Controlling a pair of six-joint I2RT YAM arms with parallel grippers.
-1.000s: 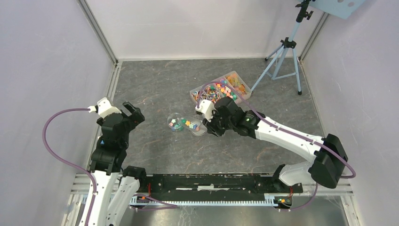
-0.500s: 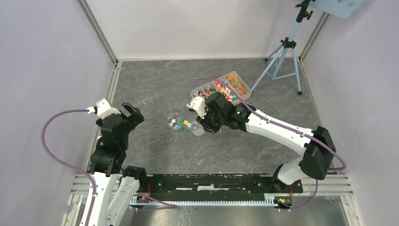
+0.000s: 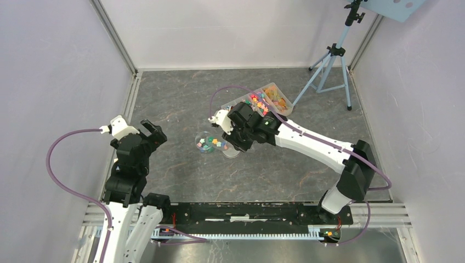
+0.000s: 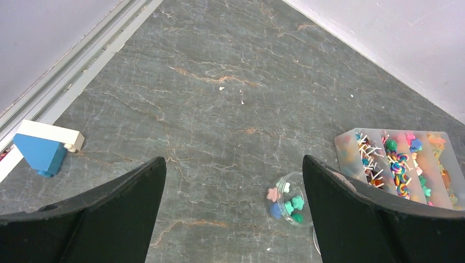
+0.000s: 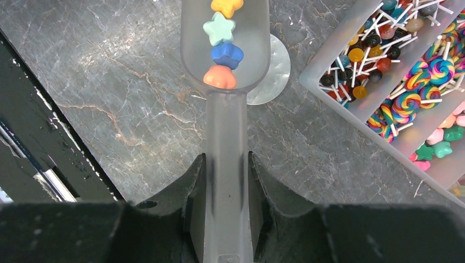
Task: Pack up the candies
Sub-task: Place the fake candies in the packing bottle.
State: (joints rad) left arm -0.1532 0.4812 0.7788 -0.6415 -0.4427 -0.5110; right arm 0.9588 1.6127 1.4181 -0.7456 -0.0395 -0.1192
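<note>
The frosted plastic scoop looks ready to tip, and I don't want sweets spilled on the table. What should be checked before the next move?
1. Grip: the right gripper is shut on the handle of the frosted plastic scoop: ok.
2. Load: five candies lie in a row inside the scoop's bowl: ok.
3. Clear round jar open, with the round grey lid lying on the table: ok.
4. Scoop tip over the jar's mouth: cannot tell; the right wrist view shows only the lid beneath it.
5. Left gripper open and apart from the jar: ok.
</note>
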